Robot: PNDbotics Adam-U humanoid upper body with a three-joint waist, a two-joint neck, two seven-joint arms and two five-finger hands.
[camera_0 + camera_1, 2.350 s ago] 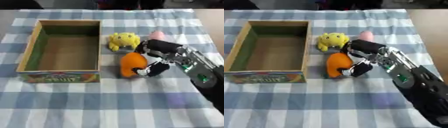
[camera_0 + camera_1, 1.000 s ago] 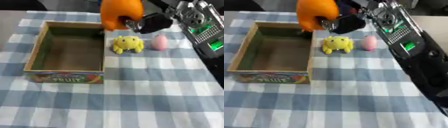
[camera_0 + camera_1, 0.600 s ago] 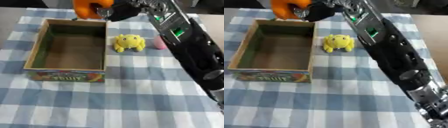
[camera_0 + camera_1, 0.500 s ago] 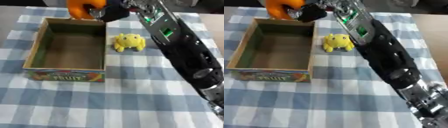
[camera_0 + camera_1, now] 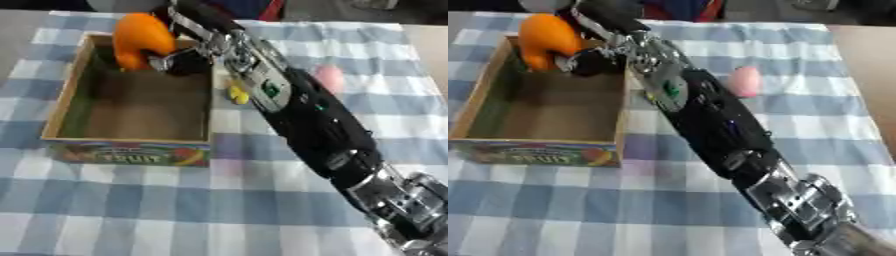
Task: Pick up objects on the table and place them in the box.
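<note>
The right forearm point(image 5: 289, 100) hides nearly all of the yellow toy point(image 5: 236, 93) beside the box point(image 5: 79, 92)

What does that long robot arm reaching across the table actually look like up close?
The right arm is mostly glossy black and chunky, with a small green marking partway along. Near the bottom edge it turns to silver metal joints. The right hand at its far end is dark too, with bits of silver. No sleeve shows.

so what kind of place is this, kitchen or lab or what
Probably a lab or demo table: a blue checked tablecloth, a cardboard fruit box, toy-like items, and the right hand holding an orange object.
</note>
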